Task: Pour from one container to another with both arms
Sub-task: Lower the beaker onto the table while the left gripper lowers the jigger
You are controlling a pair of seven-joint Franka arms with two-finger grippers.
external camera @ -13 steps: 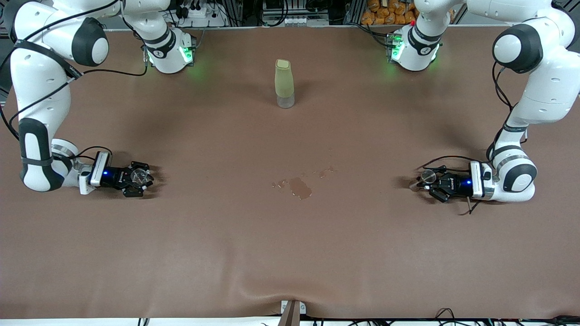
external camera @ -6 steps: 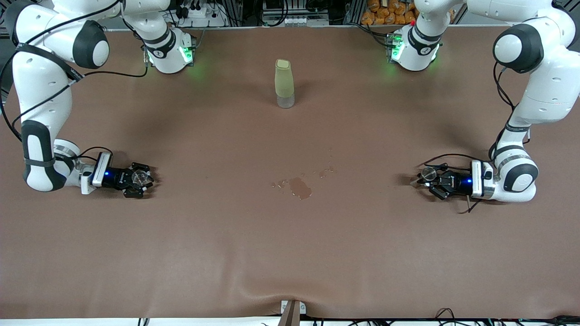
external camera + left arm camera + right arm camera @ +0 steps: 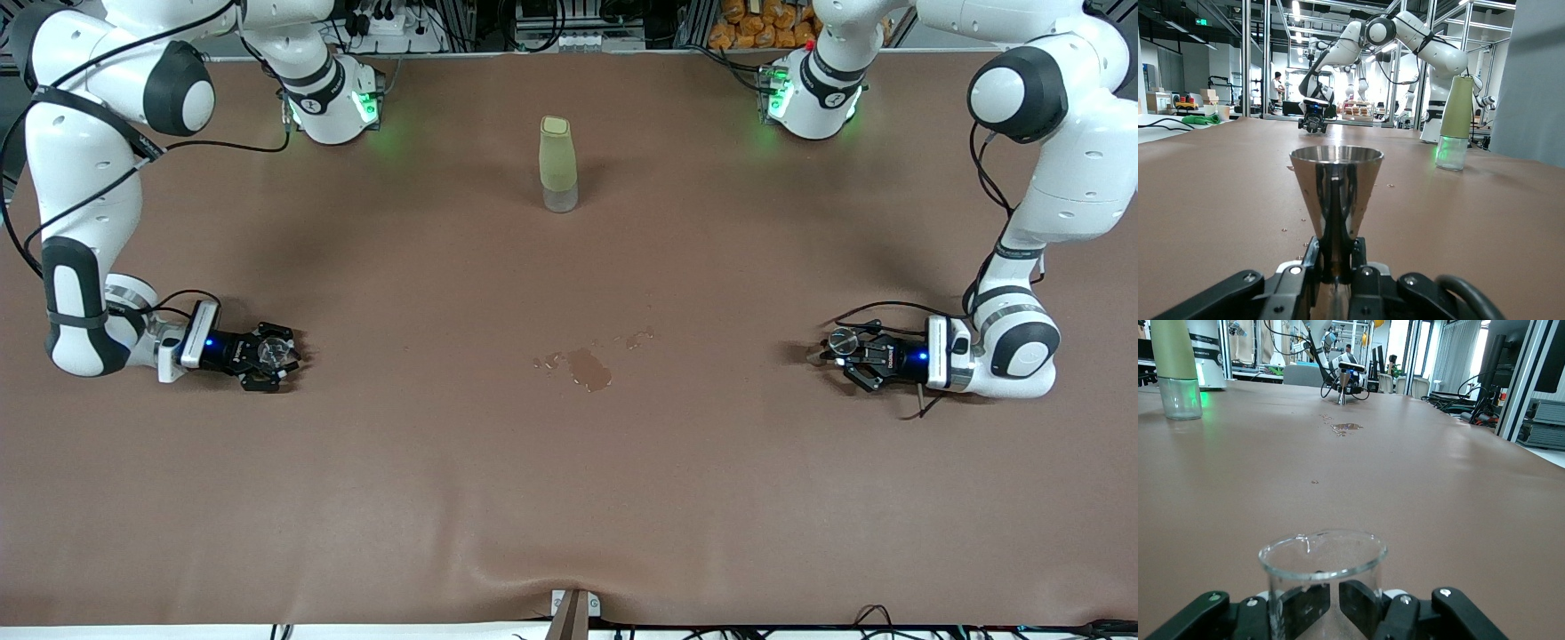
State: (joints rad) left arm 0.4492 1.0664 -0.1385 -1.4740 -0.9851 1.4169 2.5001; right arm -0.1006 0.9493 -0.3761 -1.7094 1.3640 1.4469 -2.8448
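The jigger (image 3: pixel 1336 200) is pinched at its waist by the left claw (image 3: pixel 843 353), low at the left arm's end of the brown surface (image 3: pixel 569 498), and is stood upright. The glass cup (image 3: pixel 1322 577) is pinched upright by the right claw (image 3: pixel 271 356) at the right arm's end. A pale-green bottle (image 3: pixel 557 164) (no label can be read) is seen standing between the bases, with a wet patch (image 3: pixel 589 367) nearer the camera.
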